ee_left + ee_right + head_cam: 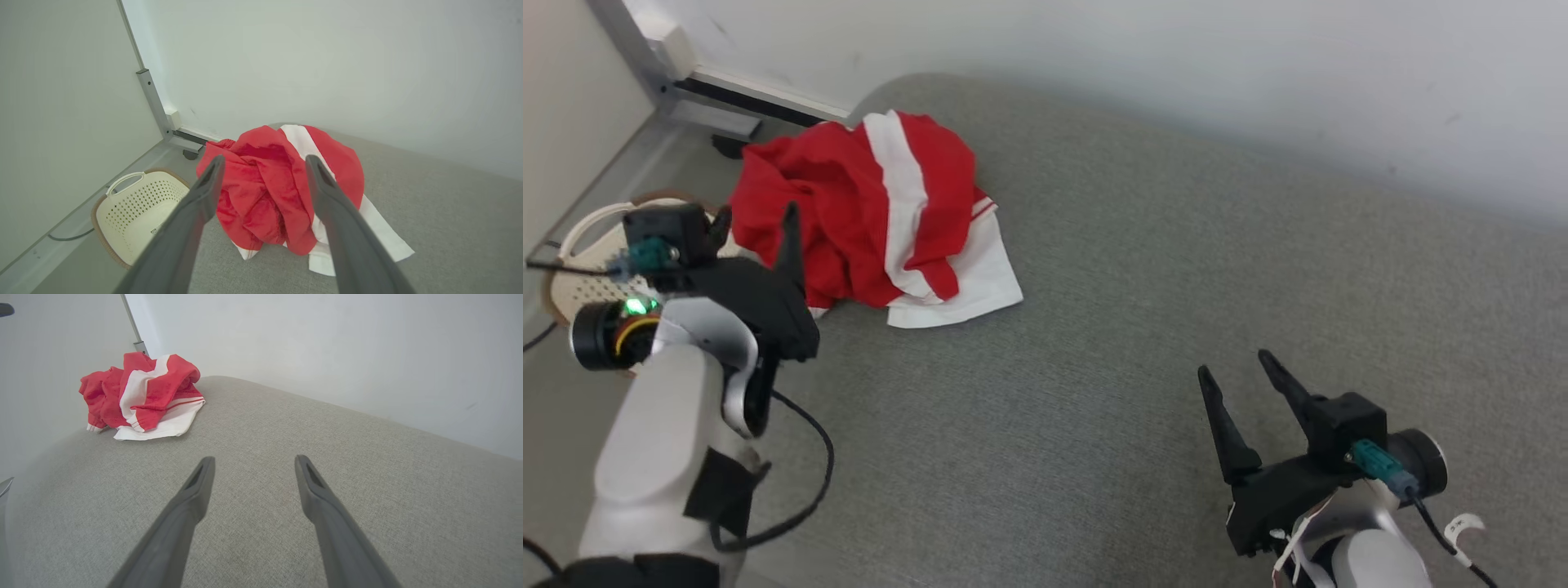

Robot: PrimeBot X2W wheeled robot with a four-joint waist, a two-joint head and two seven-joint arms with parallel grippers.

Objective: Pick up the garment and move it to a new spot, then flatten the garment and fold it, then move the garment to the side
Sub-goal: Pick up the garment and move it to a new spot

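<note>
Our left pincer (264,160) gapes empty, the crumpled red-and-white jersey garment (261,200) just beyond its tips, perhaps touching; our right pincer (254,458) gapes too, well apart.

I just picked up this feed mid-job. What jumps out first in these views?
The crumpled red-and-white garment draws the eye first, heaped at the far left corner of the grey padded surface. The left gripper is open and aimed straight at the heap, while the right gripper is open over bare padding at the lower right. A cream perforated basket sits on the floor off the left edge.
</note>
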